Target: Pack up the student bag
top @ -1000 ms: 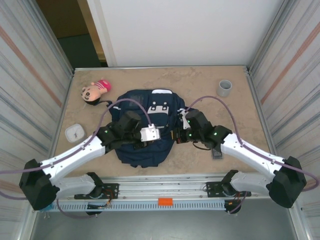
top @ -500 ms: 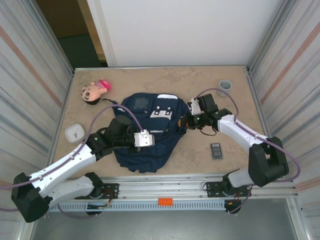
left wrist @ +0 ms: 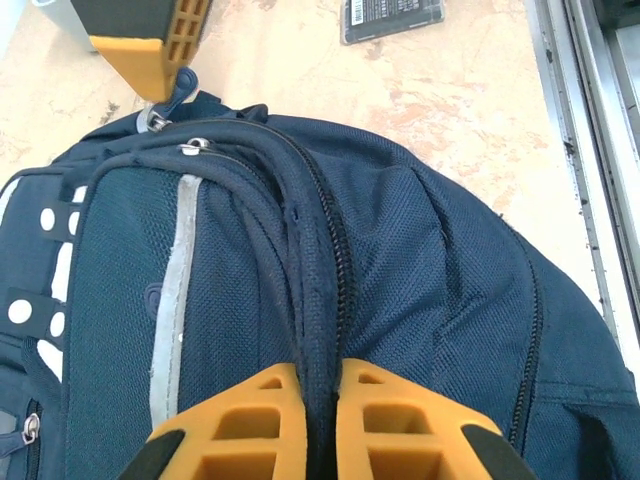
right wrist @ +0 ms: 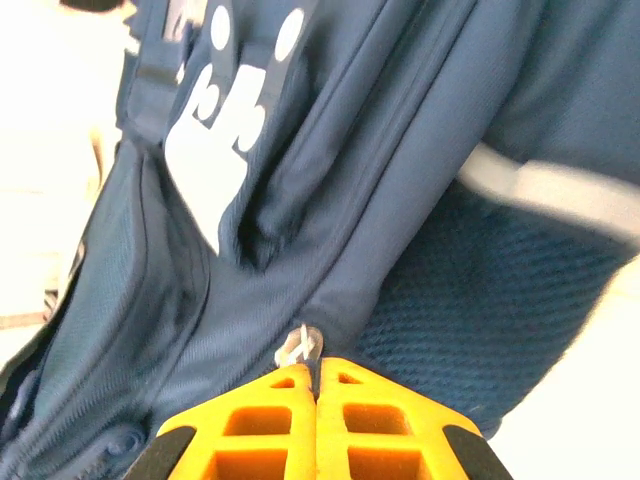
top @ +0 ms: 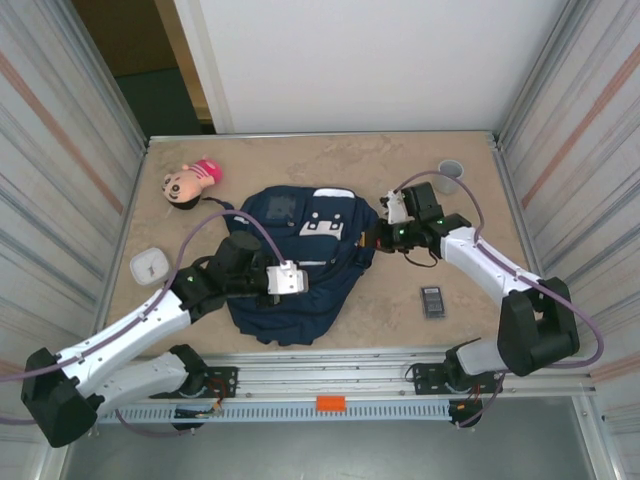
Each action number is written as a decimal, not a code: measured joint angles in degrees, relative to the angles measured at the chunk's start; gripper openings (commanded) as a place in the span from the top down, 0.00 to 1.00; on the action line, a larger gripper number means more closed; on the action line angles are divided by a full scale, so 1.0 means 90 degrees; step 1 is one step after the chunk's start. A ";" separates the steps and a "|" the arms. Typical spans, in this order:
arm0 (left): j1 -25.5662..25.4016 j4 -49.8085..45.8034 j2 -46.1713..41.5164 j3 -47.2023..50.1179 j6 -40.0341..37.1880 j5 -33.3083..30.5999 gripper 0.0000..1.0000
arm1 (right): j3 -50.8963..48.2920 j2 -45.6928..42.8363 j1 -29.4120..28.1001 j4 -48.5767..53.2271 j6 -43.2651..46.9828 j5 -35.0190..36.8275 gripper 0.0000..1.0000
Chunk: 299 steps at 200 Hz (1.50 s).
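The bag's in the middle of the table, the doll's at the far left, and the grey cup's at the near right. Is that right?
Not quite: the cup stands at the far right, not the near right, as the top view shows. The bag is in the middle and the doll at the far left.

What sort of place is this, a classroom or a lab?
Probably a robot test cell: two arms bolted to a rail, ribbed metal walls flanking a tan table, a navy backpack laid out.
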State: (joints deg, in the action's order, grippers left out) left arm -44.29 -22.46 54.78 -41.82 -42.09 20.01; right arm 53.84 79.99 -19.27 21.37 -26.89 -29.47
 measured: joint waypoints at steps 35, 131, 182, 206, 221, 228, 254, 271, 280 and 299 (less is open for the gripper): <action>-0.0007 -0.0493 -0.0299 0.0138 -0.0017 0.0379 1.00 | 0.0063 0.0520 0.1117 -0.0308 -0.0007 0.0522 1.00; 0.0034 -0.0379 -0.0544 0.0160 0.0418 0.0500 0.30 | -0.0498 -0.1197 0.0114 -0.0563 0.0104 0.0767 0.50; 0.0933 -0.1234 -0.0661 -0.0109 -0.0155 0.0476 0.27 | -0.1511 -0.3436 -0.0374 -0.0767 0.0406 0.1229 0.38; 0.0959 -0.1877 -0.0585 -0.0311 -0.0712 0.0296 0.27 | -0.1904 -0.4296 -0.0338 -0.0845 0.0401 0.1355 0.22; 0.0959 -0.2244 -0.0508 -0.0415 -0.1078 0.0199 0.27 | -0.2106 -0.4724 -0.0267 -0.0899 0.0347 0.1377 0.16; 0.0957 -0.2399 -0.0466 -0.0437 -0.1246 0.0124 0.27 | -0.2203 -0.4898 -0.0216 -0.0945 0.0318 0.1360 0.14; 0.0908 -0.2795 -0.0267 -0.0437 -0.1666 -0.0284 0.28 | -0.2424 -0.5253 -0.0138 -0.1044 0.0185 0.1171 0.10; 0.0865 -0.2871 -0.0092 -0.0430 -0.1838 -0.0597 0.28 | -0.2424 -0.5272 -0.0141 -0.1044 0.0136 0.1039 0.09; 0.0835 -0.2856 -0.0015 -0.0408 -0.1897 -0.0763 0.28 | -0.2424 -0.5265 -0.0141 -0.1035 0.0085 0.0976 0.09; 0.0835 -0.2747 0.0102 -0.0284 -0.1977 -0.1030 0.32 | -0.2424 -0.5253 -0.0141 -0.1039 0.0022 0.0899 0.08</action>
State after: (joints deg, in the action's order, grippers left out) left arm -36.77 -47.18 55.70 -44.38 -59.88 10.74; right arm 32.03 32.71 -20.53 12.01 -26.70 -21.39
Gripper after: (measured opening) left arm 0.712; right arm 0.915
